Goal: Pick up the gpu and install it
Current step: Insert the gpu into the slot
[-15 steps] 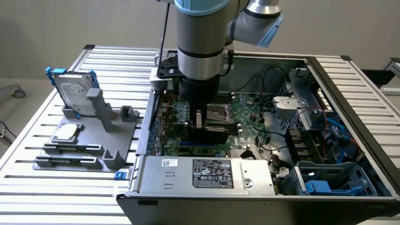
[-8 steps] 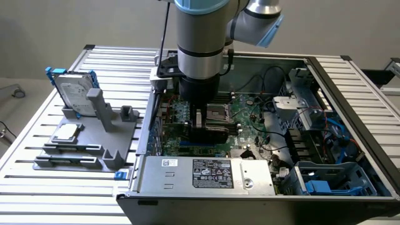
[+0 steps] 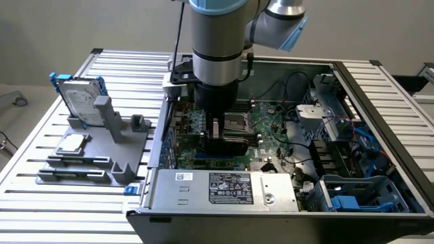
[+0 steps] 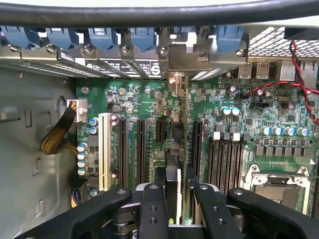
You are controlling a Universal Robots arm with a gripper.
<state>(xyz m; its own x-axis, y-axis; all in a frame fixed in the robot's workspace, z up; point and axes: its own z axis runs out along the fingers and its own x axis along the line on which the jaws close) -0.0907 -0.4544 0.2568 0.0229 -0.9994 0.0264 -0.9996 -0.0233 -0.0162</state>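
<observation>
While hand [image 4: 177, 175] grips gpu [image 4: 179, 137], supply label [image 3: 230, 189] illegible

empty slots [image 4: 141, 149] leave room either side of the gpu [image 4: 178, 142].

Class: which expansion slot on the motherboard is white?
The outermost slot, next to the blue-topped capacitors and the yellow cable bundle; the other slots are black.

The gripper [image 4: 176, 184] is black; the gpu [image 4: 186, 124] between its fingers [image 4: 153, 209] shows a green edge and a silver bracket [image 4: 192, 57]. The motherboard [image 4: 139, 99] beneath is green with black slots [image 4: 141, 149] and one white slot [image 4: 104, 149] beside the gripper. Beyond the gripper sit blue clips [image 4: 102, 37]; red and black wires [image 4: 299, 74] twist nearby.
</observation>
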